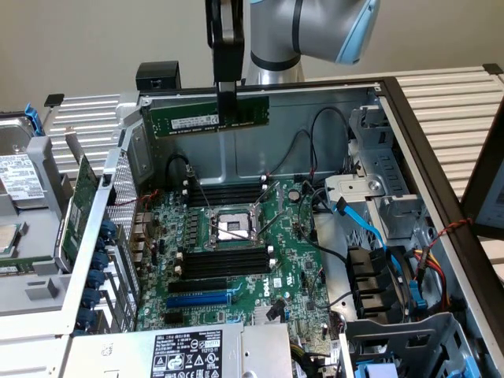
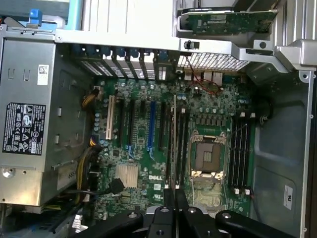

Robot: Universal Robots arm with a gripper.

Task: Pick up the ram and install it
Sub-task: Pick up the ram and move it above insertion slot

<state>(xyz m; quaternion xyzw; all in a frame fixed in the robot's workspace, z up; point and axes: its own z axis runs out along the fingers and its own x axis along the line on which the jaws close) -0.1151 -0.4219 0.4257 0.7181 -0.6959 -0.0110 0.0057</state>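
Beige wall [image 1: 79,39] behind; end effector [image 1: 226,106] holds ram [image 1: 183,120] above motherboard [image 1: 295,272]

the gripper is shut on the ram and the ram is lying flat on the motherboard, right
Not lying flat on it: the exterior view shows the ram held in the air above the motherboard, the gripper shut on it.

A hardware lab or workshop bench: an opened desktop computer case [image 1: 331,134], bare motherboard [image 1: 295,264], slatted metal table [image 1: 453,98]
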